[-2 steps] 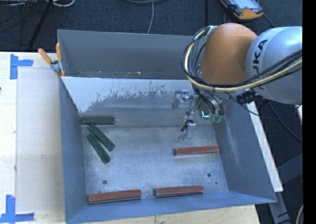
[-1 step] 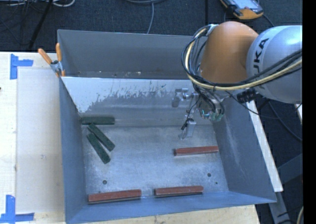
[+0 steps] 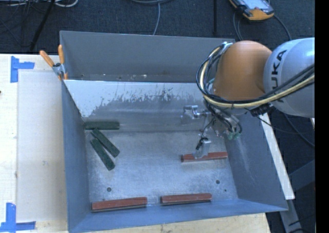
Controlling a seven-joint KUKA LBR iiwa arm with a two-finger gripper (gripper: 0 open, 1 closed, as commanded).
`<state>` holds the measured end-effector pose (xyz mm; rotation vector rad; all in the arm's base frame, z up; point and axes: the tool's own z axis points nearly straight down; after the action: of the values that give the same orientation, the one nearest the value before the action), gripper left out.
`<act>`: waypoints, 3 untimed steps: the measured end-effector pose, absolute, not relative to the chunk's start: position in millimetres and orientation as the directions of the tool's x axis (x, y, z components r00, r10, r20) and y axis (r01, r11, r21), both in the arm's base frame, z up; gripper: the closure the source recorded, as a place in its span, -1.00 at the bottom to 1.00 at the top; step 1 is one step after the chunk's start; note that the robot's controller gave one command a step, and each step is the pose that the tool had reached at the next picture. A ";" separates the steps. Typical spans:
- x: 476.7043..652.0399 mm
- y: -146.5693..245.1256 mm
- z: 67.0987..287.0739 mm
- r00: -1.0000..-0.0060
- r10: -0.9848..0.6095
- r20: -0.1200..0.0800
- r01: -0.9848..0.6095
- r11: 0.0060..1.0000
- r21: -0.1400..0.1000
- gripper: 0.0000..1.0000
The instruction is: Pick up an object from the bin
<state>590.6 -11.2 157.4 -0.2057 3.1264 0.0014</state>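
Sitting under the camera, the grey metal bin (image 3: 128, 62) has sloped walls and a flat, speckled floor with a few bars scattered across it. The silver arm (image 3: 294, 75) comes in over the bin's right wall. It carries a rounded orange cover (image 3: 244, 70) at its wrist, with dark cables (image 3: 205, 80) looped around that cover.

Below the wrist, the gripper (image 3: 201, 148) points down at the right side of the floor. Its tip is at the left part of a reddish-brown bar (image 3: 212, 157), which lies flat and runs left to right near the right wall. I cannot tell whether the gripper is apart or together, nor whether it touches the bar or stops just above it.

Two more reddish-brown bars lie end to end along the front wall, the left one (image 3: 119, 204) and the right one (image 3: 186, 198), with a small gap between them. On the left side lie three dark green bars. One (image 3: 102, 125) lies level at the foot of the back wall, and two (image 3: 105, 147) lie slanted side by side just below it.
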 end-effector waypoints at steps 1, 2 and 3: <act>561.2 -28.2 117.3 -0.872 -0.489 0.000 -0.489 0.872 0.001 -1.00; 564.9 -35.3 74.2 -0.842 -0.539 0.001 -0.539 0.842 0.003 1.00; 564.9 -35.4 74.2 -0.843 -0.538 0.001 -0.538 0.843 0.003 1.00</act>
<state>564.9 -35.4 74.2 -0.8814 3.0171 0.0039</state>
